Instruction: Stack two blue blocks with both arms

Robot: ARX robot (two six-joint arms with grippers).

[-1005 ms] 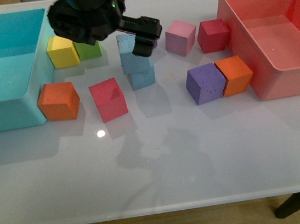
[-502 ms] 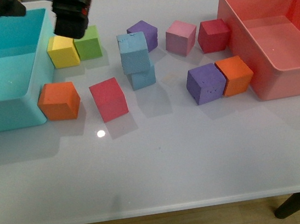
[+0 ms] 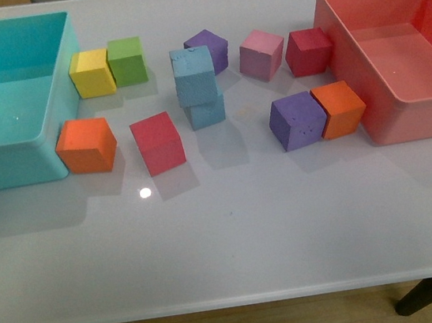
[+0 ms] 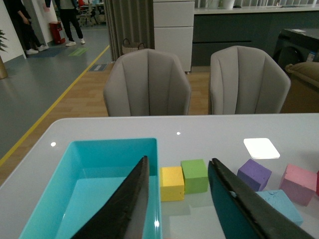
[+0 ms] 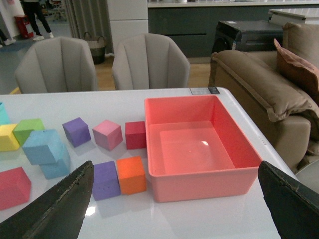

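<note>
Two light blue blocks stand stacked mid-table: the upper block (image 3: 193,75) sits a little askew on the lower block (image 3: 206,112). The stack also shows in the right wrist view (image 5: 44,147), and the upper block's top shows in the left wrist view (image 4: 279,205). Neither arm shows in the front view. My left gripper (image 4: 178,199) is partly closed and empty, raised over the table near the turquoise bin. My right gripper (image 5: 174,199) is open wide and empty, raised in front of the pink bin.
A turquoise bin (image 3: 50,111) stands at the left, a pink bin (image 3: 348,72) at the right. Around the stack lie yellow (image 3: 91,73), green (image 3: 127,60), orange (image 3: 86,145), red (image 3: 158,142), purple (image 3: 208,49), pink (image 3: 261,53), dark red (image 3: 308,50), purple (image 3: 297,120) and orange (image 3: 340,108) cubes.
The left arm has drawn back from the stack toward the far left and left the front view. The upper blue block stays on the lower one.
</note>
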